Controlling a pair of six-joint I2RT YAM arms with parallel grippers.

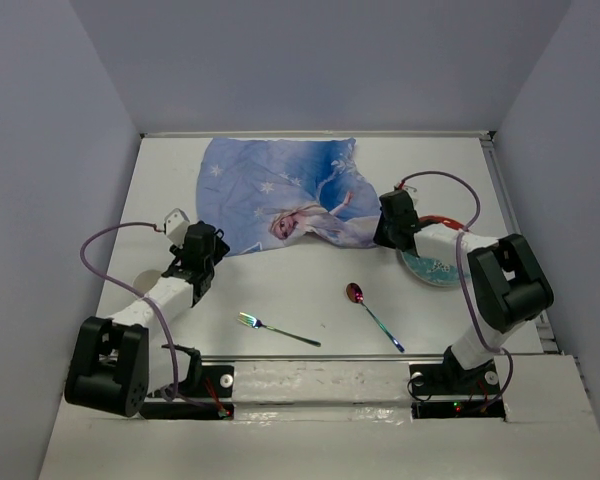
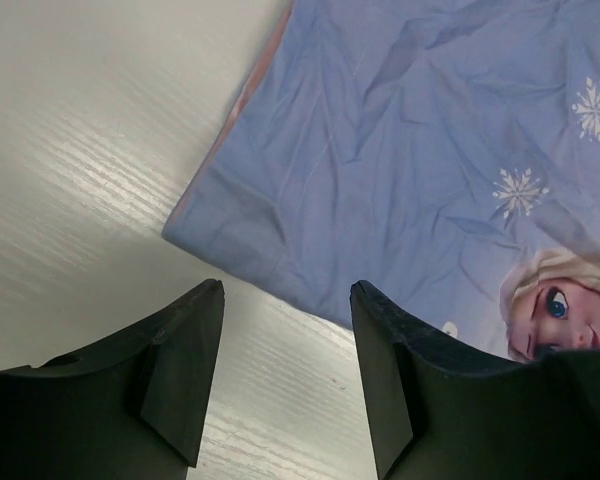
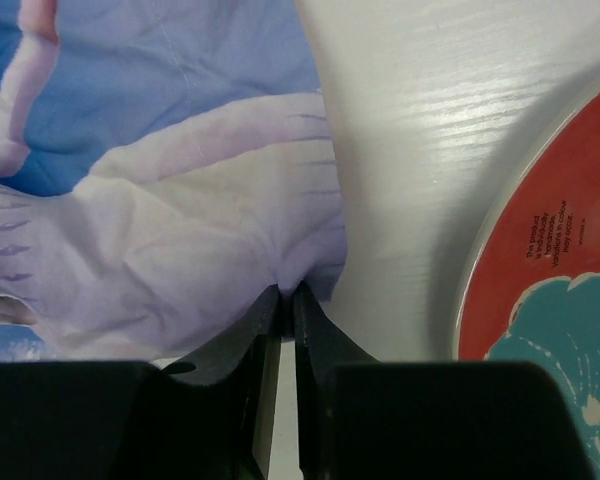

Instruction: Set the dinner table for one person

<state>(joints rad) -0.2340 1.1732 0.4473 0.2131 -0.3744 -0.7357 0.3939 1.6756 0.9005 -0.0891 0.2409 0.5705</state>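
The right gripper (image 3: pixel 285 293) was nipped shut on an edge of the princess placemat (image 3: pixel 160 150), rumpled on the dinner table (image 1: pixel 310 290); the left gripper (image 2: pixel 287 290) hung wide open, empty, beside its corner. Straightening it looked the step; next, a gentle outward pull.

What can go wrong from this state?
1. The right gripper pinches only the very edge of the placemat; a pull may slip it free.
2. The plate lies right beside that pinch; dragging the placemat sideways may knock it.
3. The left gripper is open, short of the near corner; a one-sided pull would likely bunch the placemat.
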